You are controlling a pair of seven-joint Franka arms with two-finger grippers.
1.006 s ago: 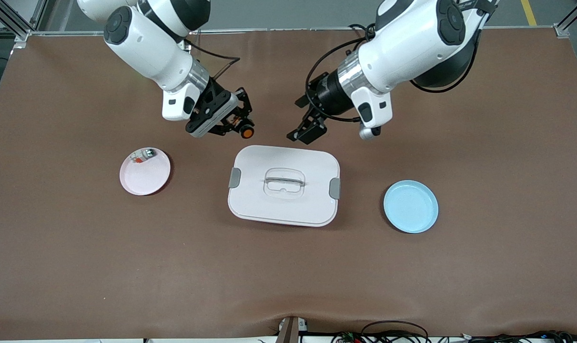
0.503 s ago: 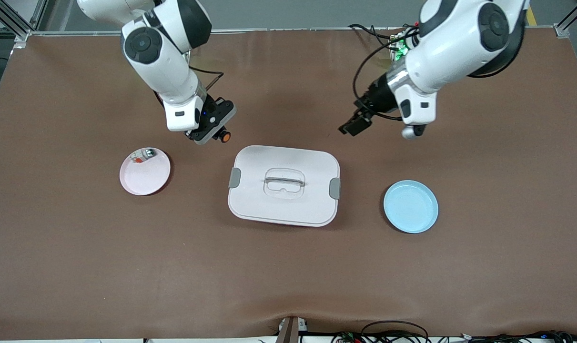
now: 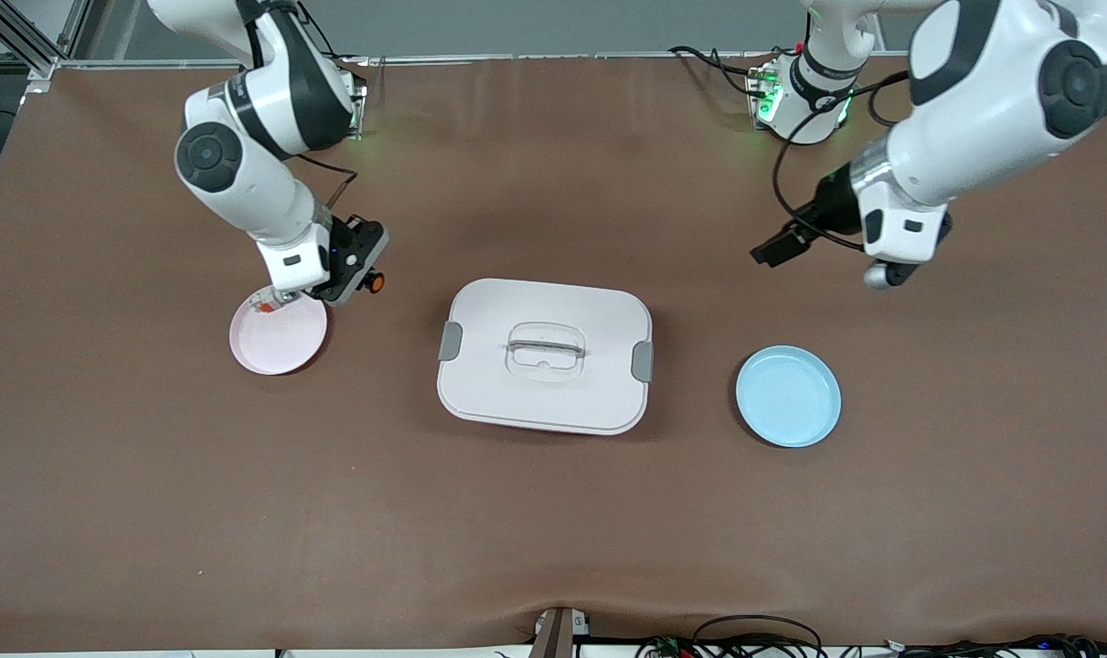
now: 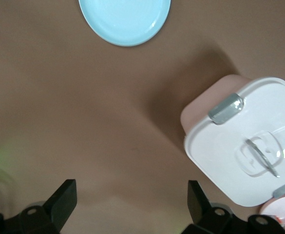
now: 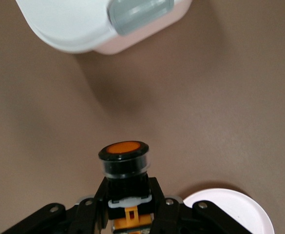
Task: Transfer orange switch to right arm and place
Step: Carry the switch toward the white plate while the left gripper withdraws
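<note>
Brown matting lies under both arms. My right gripper (image 3: 356,279) clamps the orange switch (image 3: 376,283) beside the pink plate (image 3: 279,340), ready for placing; my left gripper (image 4: 132,207), fingers spread and empty, moves away over bare mat.

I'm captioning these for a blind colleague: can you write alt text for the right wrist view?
The right gripper is shut on the orange switch, its round orange cap facing outward, above bare brown table. A corner of the white lidded box with a grey latch and part of the pink plate's rim also show.
</note>
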